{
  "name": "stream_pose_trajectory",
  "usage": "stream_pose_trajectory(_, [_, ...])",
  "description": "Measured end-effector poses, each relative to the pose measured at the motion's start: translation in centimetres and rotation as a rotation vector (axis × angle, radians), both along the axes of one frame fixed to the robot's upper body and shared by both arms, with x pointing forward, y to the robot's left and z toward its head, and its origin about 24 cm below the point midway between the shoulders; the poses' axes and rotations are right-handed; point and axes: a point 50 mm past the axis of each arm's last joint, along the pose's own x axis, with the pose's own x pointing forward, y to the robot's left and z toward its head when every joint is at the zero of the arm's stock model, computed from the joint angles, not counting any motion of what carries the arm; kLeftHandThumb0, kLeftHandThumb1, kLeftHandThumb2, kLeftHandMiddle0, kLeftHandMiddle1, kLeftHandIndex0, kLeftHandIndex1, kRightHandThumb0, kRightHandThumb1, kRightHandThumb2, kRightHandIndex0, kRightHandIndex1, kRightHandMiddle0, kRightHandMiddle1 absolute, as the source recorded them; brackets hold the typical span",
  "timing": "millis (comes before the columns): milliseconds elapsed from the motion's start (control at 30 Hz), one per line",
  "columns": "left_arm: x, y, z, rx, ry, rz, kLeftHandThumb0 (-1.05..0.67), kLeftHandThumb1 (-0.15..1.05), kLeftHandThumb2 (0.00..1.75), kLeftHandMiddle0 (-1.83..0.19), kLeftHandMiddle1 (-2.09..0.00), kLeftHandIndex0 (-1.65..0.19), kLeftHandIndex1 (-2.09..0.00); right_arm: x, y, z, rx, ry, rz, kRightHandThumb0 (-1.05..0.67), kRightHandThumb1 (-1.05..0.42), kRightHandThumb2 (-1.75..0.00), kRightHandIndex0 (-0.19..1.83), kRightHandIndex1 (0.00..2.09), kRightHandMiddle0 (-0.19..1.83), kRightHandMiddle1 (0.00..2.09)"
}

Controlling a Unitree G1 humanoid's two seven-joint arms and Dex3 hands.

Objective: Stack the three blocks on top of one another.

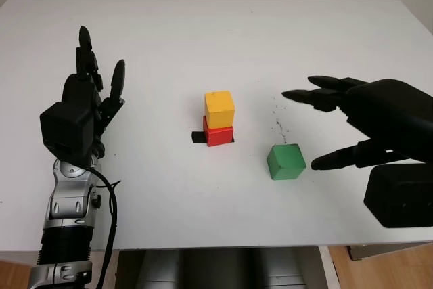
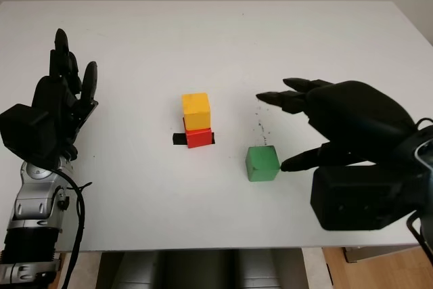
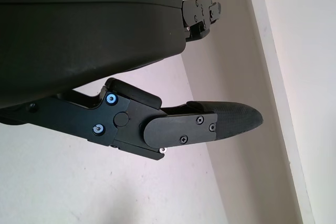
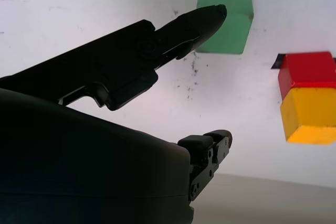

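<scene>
On the white counter (image 1: 203, 38), the yellow block (image 1: 219, 109) sits on top of the red block (image 1: 218, 135) near the middle. The green block (image 1: 285, 161) stands alone to their right. The right hand (image 1: 369, 123) hovers just beside the green block, open, holding nothing. The left hand (image 1: 84, 103) is raised at the left, open, well apart from the blocks.

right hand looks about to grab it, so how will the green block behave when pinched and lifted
The green block looks like a rigid cube with flat faces, so it probably won't flex or roll. It sits flat on the white table, apart from the yellow block on the red block. The open right hand could nudge it sideways; it looks light.
</scene>
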Motion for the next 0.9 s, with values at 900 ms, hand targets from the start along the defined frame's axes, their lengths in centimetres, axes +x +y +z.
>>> stream_pose_trajectory(900, [-0.4, -0.3, -0.4, 0.000, 0.010, -0.001, -0.69, 1.05, 0.48, 0.15, -0.06, 0.13, -0.06, 1.4, 1.0, -5.6, -0.043, 0.036, 0.076, -0.56, -0.85, -0.05, 0.21, 0.09, 0.48, 0.12])
